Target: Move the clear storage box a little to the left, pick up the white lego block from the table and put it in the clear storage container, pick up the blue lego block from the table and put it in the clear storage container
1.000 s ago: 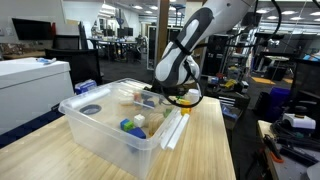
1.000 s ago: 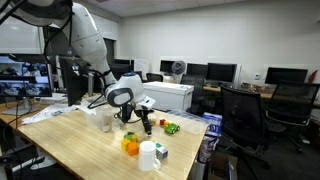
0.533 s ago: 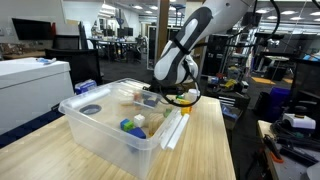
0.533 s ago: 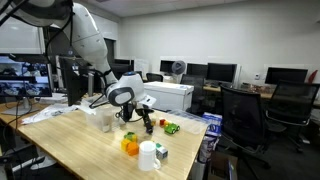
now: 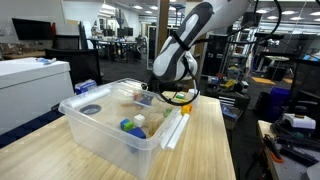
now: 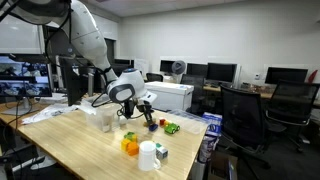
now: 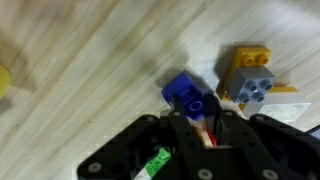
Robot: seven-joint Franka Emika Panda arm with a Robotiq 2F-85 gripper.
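Note:
In the wrist view the blue lego block [image 7: 186,95] sits between my gripper's [image 7: 193,113] two dark fingers, which are shut on it just over the wooden table. In an exterior view the gripper [image 5: 150,98] hangs just behind the far rim of the clear storage box [image 5: 100,142]. The box fills the near table and holds a white piece [image 5: 140,121] beside a blue-green piece [image 5: 128,127]. I cannot tell whether that white piece is the white lego block. From the opposite side, in an exterior view, the gripper [image 6: 149,119] points down at the table.
A grey and yellow lego stack [image 7: 250,78] lies on a white slip right of the blue block. Something yellow [image 7: 3,80] shows at the left edge. A white cup [image 6: 148,156], an orange-yellow item [image 6: 130,144] and green-yellow pieces [image 6: 171,128] stand on the table.
The jaws have closed from wide open onto the blue block. The gripper has risen a little above the table.

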